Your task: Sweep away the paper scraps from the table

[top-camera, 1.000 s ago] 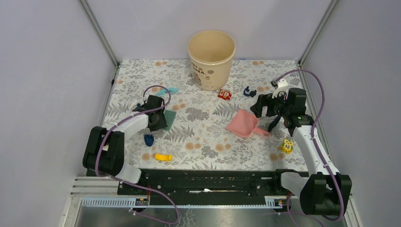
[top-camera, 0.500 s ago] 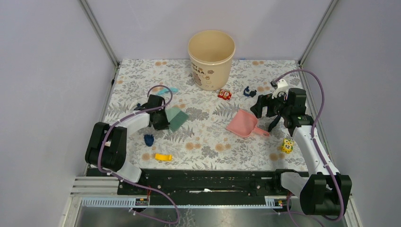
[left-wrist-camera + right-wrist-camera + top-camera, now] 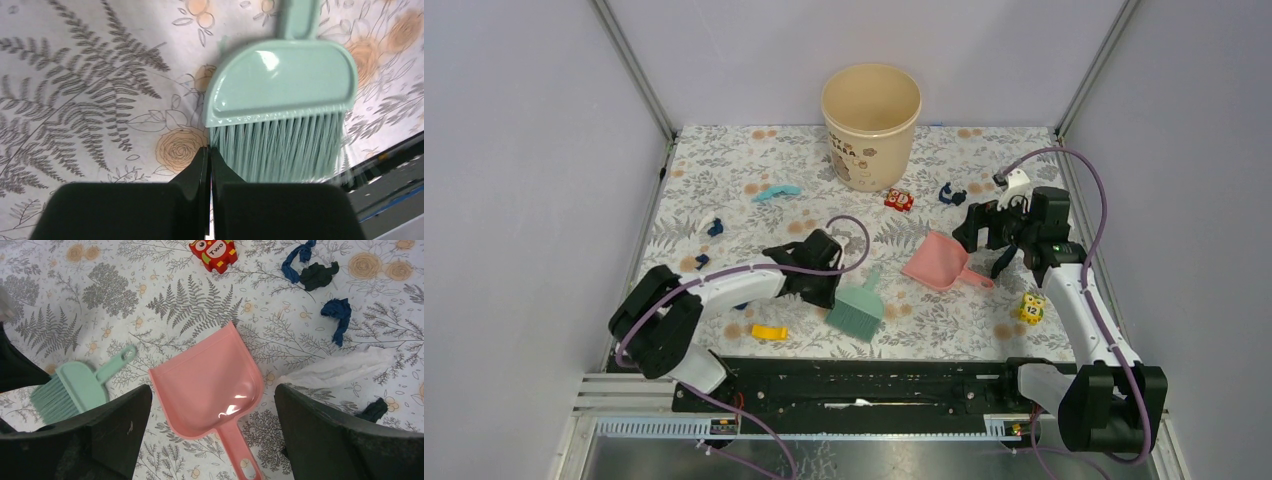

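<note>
Paper scraps (image 3: 336, 311) in navy lie scattered on the worktop (image 3: 724, 160): a cluster near the red cube (image 3: 216, 252), three more on the left side, and the light-blue strip (image 3: 776, 191) lying crosswise near the bucket (image 3: 871, 120). My left claw (image 3: 209, 155) is clenched, arm stretched toward the centre, tips touching the green brush (image 3: 280, 100) bristles. My right claw (image 3: 212, 390) gapes wide above the pink dustpan (image 3: 205, 370), whose handle points toward the right side.

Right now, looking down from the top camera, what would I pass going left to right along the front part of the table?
yellow piece → green brush → pink dustpan → yellow cube
</note>
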Available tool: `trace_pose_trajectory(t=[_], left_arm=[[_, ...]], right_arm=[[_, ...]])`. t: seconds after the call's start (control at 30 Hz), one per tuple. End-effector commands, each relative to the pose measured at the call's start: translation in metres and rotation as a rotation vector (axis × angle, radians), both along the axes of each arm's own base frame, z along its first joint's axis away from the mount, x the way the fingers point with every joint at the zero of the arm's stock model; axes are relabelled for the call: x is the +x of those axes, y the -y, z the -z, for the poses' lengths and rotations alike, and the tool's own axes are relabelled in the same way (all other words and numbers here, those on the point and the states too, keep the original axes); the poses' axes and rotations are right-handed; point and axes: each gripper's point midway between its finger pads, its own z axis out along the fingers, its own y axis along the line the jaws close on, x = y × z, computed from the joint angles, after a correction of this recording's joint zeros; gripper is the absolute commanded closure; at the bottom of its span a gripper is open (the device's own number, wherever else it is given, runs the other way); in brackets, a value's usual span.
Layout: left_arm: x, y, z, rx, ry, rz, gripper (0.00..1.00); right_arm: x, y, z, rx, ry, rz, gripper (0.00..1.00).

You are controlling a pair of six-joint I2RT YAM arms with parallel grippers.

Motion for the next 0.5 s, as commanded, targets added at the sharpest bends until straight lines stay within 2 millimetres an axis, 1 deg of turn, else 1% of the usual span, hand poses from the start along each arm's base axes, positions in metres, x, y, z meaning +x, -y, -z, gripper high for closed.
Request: trace_pose_trajectory(t=[0.0,0.03,0.1,0.13,0.2,0.27,0.33,0.4,0.47], left_arm=[[0.001,-0.005,0.008,0.131,0.022,0.107,0.99],[0.006,-0.009,0.01,0.162,0.037,0.094,0.96],[0.015,-0.012,0.009,0.186,0.077,0.073,0.83],[0.019,-0.009,0.005,0.173,0.095,0.068,0.77],[0.023,-0.001,-0.007,0.129,0.126,0.067,0.68],[0.03,0.008,-0.026,0.082,0.17,0.07,0.61],[0.036,0.016,-0.049,0.03,0.232,0.086,0.57],[0.043,0.023,-0.068,-0.022,0.3,0.089,0.54],[0.053,0.03,-0.087,-0.075,0.374,0.075,0.53]], right_arm=[[0.0,-0.007,-0.007,0.007,0.018,-0.05,0.0],[0.0,-0.007,-0.007,0.007,0.019,-0.053,0.0],[-0.001,-0.009,-0.006,0.009,0.017,-0.064,0.0],[-0.002,-0.01,-0.006,0.011,0.015,-0.073,0.0],[-0.007,-0.015,-0.004,0.021,0.009,-0.116,0.0],[-0.015,-0.025,-0.003,0.043,0.003,-0.19,0.0],[-0.026,-0.036,-0.002,0.073,-0.001,-0.284,0.03],[-0.036,-0.046,-0.004,0.111,0.0,-0.368,0.07],[-0.043,-0.056,-0.002,0.103,0.005,-0.433,0.1]])
